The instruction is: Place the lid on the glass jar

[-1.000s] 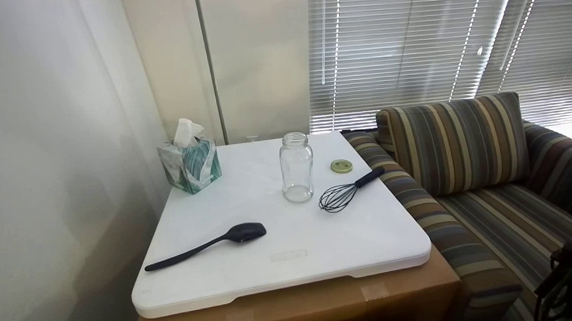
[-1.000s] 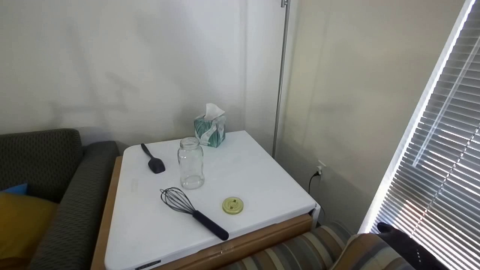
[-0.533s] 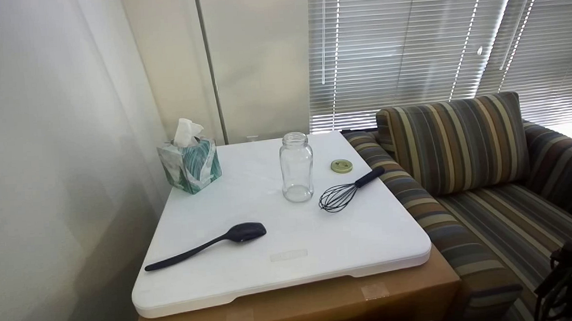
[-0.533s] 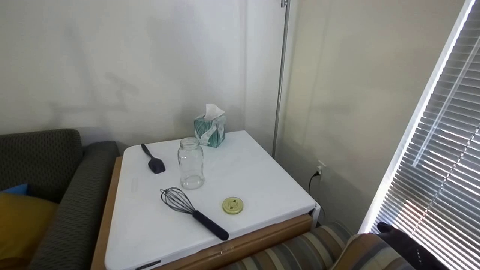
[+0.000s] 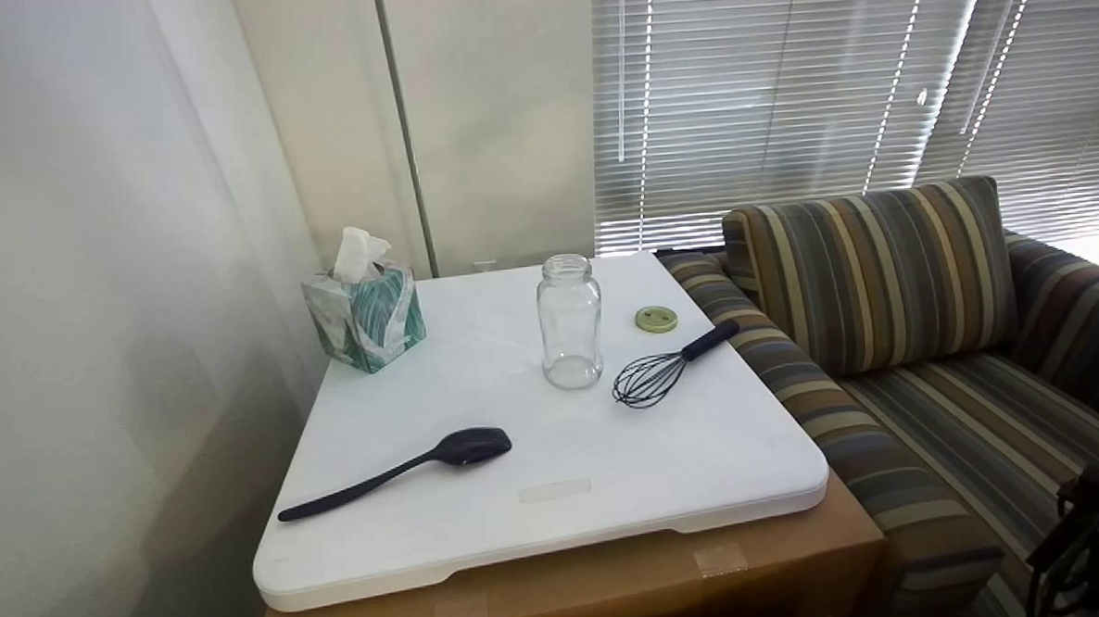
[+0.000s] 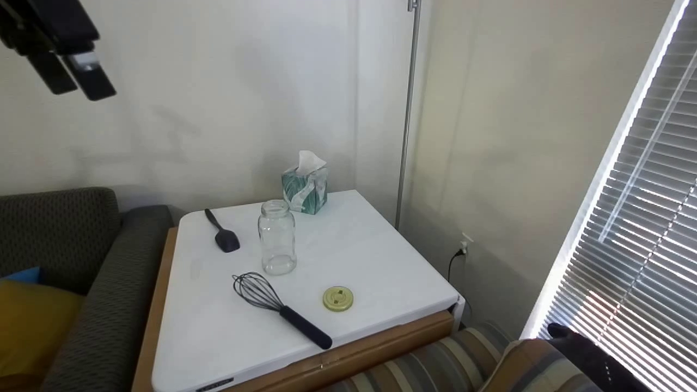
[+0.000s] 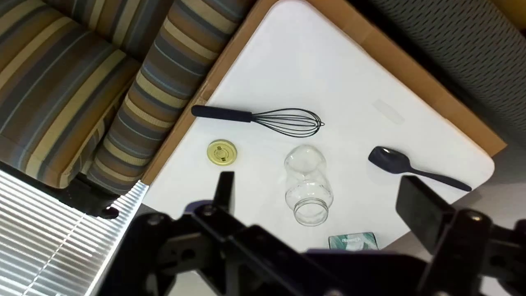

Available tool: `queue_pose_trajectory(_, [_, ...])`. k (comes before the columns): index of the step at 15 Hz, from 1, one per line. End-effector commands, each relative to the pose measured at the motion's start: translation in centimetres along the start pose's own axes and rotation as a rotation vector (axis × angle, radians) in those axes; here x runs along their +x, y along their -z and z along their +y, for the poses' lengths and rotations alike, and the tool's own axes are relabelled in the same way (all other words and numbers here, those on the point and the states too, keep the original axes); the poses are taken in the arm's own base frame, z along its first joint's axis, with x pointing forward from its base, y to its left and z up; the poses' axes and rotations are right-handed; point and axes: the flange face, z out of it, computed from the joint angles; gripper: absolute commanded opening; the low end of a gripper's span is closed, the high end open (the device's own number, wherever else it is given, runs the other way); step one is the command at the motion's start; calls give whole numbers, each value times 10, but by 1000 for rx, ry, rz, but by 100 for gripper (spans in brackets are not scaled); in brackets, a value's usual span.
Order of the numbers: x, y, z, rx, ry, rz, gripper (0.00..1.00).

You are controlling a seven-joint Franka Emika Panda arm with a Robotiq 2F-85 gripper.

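Light glares through the blinds, and soft shadows smudge the wall.

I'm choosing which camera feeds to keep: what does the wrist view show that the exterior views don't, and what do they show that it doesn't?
Only the wrist view shows how wide open the claw is.

Only the exterior views show the white tissue poking from the tissue box and the upright metal pole.

All share the green lid lying on the white tabletop, apart from the upright glass jar, plus the whisk, the dark spoon-shaped utensil, the striped sofa and the tissue box, which the claw partly hides in the wrist view.
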Motion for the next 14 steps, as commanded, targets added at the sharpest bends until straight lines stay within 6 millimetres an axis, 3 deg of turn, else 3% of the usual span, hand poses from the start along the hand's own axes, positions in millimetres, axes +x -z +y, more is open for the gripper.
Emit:
queue_pose_trajectory(1, [5, -8, 11, 9, -4, -7, 100])
queue_pose_trajectory(3, [11, -20, 26, 16, -13, -23, 100])
queue_pose_trajectory(9, [20, -18, 26, -13, 38, -56, 100])
queue_pose_trajectory(14, [56, -48, 68, 31, 177, -105, 100])
